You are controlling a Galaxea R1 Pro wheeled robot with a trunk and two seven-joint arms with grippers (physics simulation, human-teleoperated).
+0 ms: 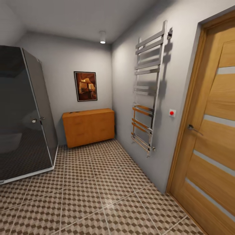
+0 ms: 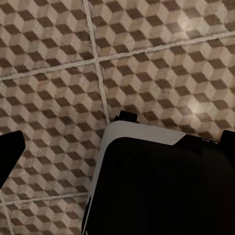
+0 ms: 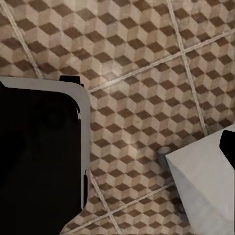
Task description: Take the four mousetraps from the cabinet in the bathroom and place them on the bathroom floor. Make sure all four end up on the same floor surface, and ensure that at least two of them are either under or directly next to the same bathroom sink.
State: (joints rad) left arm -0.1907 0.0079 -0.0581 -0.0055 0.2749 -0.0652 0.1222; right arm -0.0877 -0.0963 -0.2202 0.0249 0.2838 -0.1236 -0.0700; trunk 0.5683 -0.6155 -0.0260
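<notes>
Cabinet (image 1: 88, 127) stood against the far wall at about 11 o'clock in the head view, low and orange-brown, its right end tucked into the room's corner. Something small and dark lay on its top near the left end, too small to identify; no mousetrap could be made out.

Floor (image 1: 98, 195) ran open from the near edge of the view straight up to the cabinet's base, a wide lane of large tiles printed with brown, beige and grey cubes, cut by pale grout lines. A dark glass shower (image 1: 23, 114) closed in the lane at 9 o'clock, its white base rim meeting the tiles. At 3 o'clock a wooden door (image 1: 212, 130) with frosted strips and a metal handle filled the right wall, and a chrome towel rail (image 1: 147, 91) hung flat on that wall at 1 o'clock, beside a small red button (image 1: 172, 113). A framed picture (image 1: 85, 86) hung above the cabinet, under a ceiling lamp (image 1: 102, 37).

Both wrist views looked down at the same tiling past black and white robot bodywork (image 2: 156, 186). Whether either gripper's fingers were apart or together could not be told.
</notes>
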